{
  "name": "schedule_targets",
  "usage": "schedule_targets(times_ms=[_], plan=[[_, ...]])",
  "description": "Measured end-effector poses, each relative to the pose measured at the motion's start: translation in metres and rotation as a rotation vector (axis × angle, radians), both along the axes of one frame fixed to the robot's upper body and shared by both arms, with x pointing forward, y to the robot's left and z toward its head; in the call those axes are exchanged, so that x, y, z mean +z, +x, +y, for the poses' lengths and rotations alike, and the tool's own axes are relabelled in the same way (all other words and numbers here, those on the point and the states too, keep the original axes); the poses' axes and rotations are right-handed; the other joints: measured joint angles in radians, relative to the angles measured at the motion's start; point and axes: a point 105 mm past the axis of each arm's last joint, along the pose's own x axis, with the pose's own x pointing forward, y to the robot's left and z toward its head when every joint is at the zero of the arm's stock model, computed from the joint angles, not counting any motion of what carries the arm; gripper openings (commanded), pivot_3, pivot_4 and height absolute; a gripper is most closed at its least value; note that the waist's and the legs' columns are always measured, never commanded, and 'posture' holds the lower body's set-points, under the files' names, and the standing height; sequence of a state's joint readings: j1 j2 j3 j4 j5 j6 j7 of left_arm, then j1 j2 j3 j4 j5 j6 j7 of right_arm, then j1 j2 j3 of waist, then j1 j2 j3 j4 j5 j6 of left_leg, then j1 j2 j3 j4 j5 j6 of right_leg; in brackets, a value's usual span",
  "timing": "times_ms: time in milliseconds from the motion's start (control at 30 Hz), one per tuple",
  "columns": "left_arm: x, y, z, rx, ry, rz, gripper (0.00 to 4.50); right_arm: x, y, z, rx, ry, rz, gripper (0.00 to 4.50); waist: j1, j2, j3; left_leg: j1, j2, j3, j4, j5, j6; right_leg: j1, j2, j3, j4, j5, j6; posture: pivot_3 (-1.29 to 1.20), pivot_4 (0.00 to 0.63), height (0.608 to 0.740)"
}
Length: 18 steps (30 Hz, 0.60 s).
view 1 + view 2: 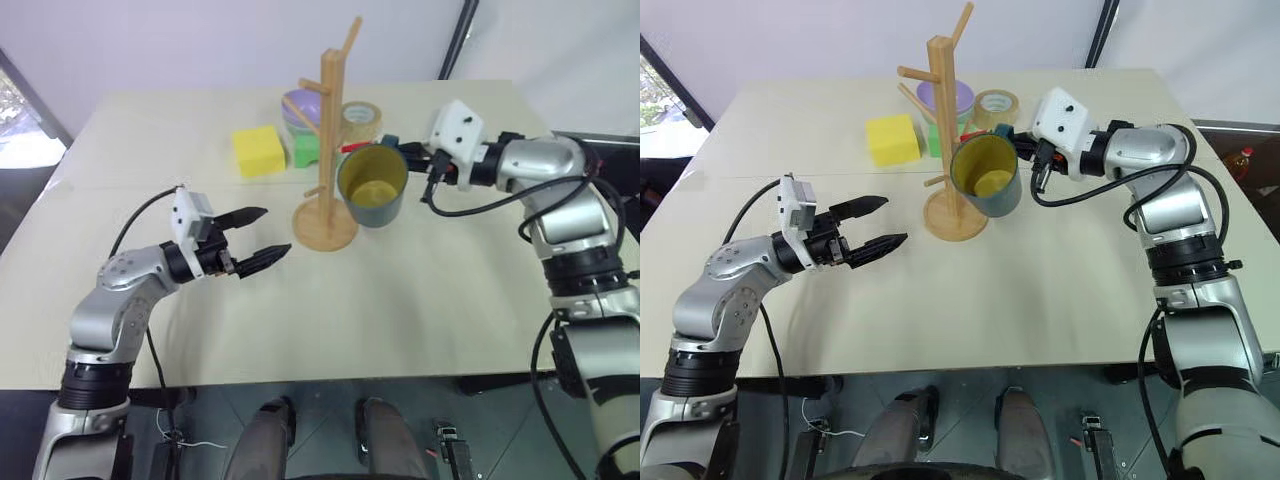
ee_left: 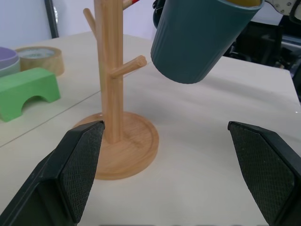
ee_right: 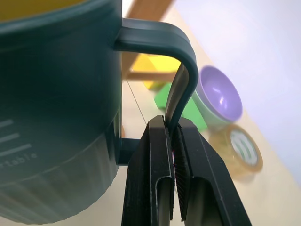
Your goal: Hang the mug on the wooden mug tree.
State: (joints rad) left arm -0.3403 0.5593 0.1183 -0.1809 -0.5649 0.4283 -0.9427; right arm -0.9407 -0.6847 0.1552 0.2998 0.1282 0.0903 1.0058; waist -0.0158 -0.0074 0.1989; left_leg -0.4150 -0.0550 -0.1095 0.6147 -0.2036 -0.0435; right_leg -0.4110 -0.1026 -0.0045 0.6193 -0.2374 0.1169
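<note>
Nearest, the left pincer [image 1: 250, 237] is held open above the tabletop [image 1: 420, 300]. By the right pincer [image 3: 173, 155], the dark teal ceramic mug [image 1: 373, 186] is gripped at its handle, raised beside the tall light-wood mug tree [image 1: 326, 160].

Dark teal ceramic mug [image 1: 373, 187], yellow inside, held aloft, tilted, just beside tall light-wood mug tree [image 1: 327, 140]; tree upright on round base.

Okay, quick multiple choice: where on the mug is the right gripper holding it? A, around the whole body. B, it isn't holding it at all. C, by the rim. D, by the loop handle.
D: in the right wrist view the right gripper has its two black fingers pinched shut on the thin loop handle of the mug, which hangs in the air beside the wooden mug tree.
</note>
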Motion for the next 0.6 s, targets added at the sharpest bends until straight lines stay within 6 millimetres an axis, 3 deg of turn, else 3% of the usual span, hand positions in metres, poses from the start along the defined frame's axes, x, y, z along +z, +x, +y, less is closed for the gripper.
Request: schedule_targets(times_ms=[400,500,600], plan=[[0.003,0.001,0.004,0.018,-0.011,-0.006,4.50,0.003,0.011,0.016,0.024,-0.041,-0.006,0.06,-0.001,0.000,0.000,0.000,0.000,0.000,0.000,0.000,0.000,-0.001,0.000,0.000,0.001,0.000,0.000,0.00,0.150,0.740],[0.003,0.001,0.004,0.018,-0.011,-0.008,4.50,-0.002,0.013,0.019,0.027,-0.044,0.005,1.00,-0.001,0.000,0.000,0.000,0.000,0.000,0.000,0.000,0.000,-0.001,0.000,0.000,0.001,0.000,0.000,0.00,0.150,0.740],[0.003,0.001,0.004,0.020,-0.012,-0.010,4.50,-0.002,0.013,0.018,0.023,-0.044,0.004,2.42,-0.001,0.000,0.000,0.001,0.000,0.000,0.000,0.000,0.000,-0.001,0.000,0.000,0.002,0.000,0.000,0.00,0.150,0.740]])
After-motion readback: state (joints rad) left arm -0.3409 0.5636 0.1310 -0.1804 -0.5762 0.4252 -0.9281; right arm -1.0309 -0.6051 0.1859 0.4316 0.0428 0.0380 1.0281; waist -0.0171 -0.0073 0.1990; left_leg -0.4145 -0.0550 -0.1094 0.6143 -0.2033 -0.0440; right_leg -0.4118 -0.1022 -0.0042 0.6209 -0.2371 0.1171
